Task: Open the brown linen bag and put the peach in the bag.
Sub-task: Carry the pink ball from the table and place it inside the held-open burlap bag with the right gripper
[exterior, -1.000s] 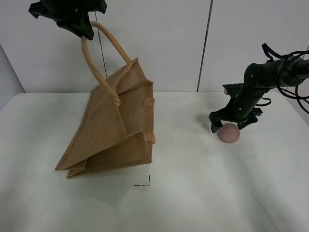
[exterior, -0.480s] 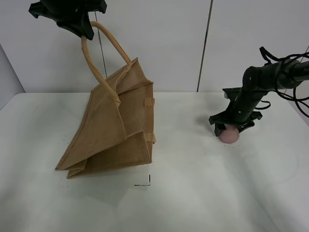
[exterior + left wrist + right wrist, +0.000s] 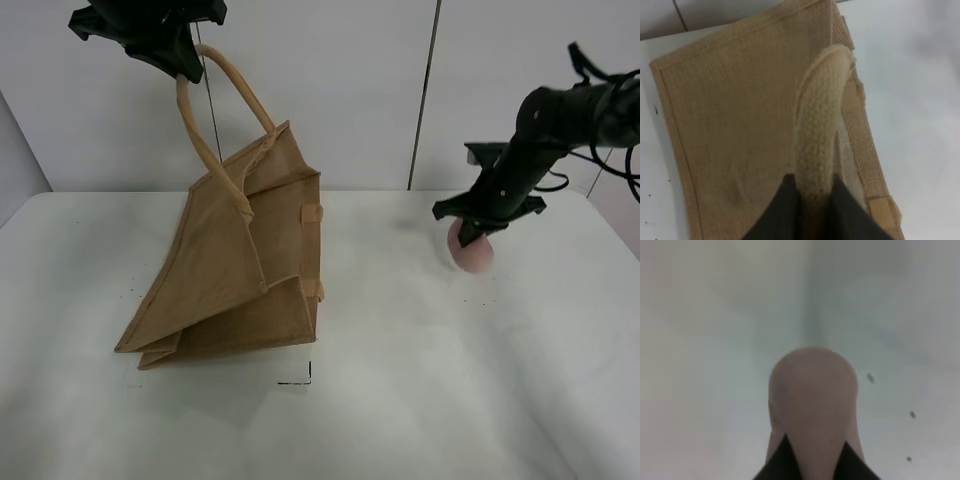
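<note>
The brown linen bag hangs tilted at the left of the table, its base resting on the surface. My left gripper is shut on one beige loop handle and holds it high; the left wrist view shows the handle pinched between the fingers above the bag's side. My right gripper is shut on the pink peach and holds it in the air above the table at the right. The right wrist view shows the peach between the fingertips.
The white table spreads between the bag and the peach. A small black corner mark lies in front of the bag. A white wall with a vertical seam stands behind.
My right gripper closed on the peach and lifted it off the table, rising upward. The left gripper with the bag handle shifted very slightly right.
</note>
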You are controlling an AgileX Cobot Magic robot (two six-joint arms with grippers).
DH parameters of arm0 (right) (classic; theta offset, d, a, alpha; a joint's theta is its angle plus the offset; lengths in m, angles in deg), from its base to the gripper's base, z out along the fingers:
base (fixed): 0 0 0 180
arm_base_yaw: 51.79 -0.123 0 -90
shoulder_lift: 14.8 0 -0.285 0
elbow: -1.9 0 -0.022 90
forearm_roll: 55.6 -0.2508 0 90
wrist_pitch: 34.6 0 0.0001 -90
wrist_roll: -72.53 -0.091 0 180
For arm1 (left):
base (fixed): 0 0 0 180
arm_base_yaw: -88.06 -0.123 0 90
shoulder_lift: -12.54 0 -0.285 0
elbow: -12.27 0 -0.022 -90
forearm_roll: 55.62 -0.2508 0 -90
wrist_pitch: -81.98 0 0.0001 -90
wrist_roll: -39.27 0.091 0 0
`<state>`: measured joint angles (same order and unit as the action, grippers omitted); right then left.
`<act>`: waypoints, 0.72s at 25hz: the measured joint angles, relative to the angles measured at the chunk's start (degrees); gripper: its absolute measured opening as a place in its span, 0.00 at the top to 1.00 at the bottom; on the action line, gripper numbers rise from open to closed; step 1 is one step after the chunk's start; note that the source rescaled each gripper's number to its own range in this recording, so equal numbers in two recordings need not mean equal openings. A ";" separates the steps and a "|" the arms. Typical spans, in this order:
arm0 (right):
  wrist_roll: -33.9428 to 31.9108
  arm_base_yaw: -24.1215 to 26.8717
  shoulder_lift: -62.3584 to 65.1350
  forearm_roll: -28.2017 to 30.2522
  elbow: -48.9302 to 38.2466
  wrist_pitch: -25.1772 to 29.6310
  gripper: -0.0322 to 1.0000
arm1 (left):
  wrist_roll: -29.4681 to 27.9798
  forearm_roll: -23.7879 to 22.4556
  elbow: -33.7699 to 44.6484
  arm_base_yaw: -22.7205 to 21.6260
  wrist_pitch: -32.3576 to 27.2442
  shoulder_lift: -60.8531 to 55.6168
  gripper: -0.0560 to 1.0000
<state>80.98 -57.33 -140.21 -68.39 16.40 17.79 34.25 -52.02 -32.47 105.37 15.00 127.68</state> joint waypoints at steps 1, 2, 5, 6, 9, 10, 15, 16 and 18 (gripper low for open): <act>1.20 0.00 0.96 -2.09 1.89 1.64 0.97 | 0.13 -0.01 0.00 0.00 0.00 0.01 0.95; 2.15 -0.13 1.65 -4.71 4.17 3.16 0.97 | 0.25 0.01 0.05 0.00 0.00 -0.25 0.95; 4.87 -1.55 2.69 -10.88 9.96 6.03 0.97 | 0.32 0.01 0.17 0.00 0.00 -0.99 0.95; 5.21 -2.58 2.71 -12.46 11.52 6.26 0.97 | 0.32 0.01 0.21 0.00 0.00 -1.30 0.95; 6.11 -6.64 2.71 -15.82 13.37 5.38 0.97 | 0.32 -0.04 0.21 0.00 0.00 -1.61 0.95; 6.11 -8.40 2.71 -16.47 13.57 4.74 0.97 | 0.32 -0.04 0.21 0.00 0.00 -1.61 0.95; 9.27 -17.66 0.63 -18.76 13.69 0.33 0.97 | 0.32 -0.04 0.21 0.00 0.00 -1.61 0.95; 10.58 -19.17 -0.41 -19.04 13.69 -0.81 0.97 | 0.32 -0.04 0.21 0.00 0.00 -1.61 0.95; 12.82 -22.19 -2.84 -19.32 13.69 -2.96 0.97 | 0.32 -0.04 0.21 0.00 0.00 -1.61 0.95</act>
<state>93.80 -79.52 -143.05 -87.71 30.09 14.83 34.57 -52.06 -32.26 105.37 15.00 126.07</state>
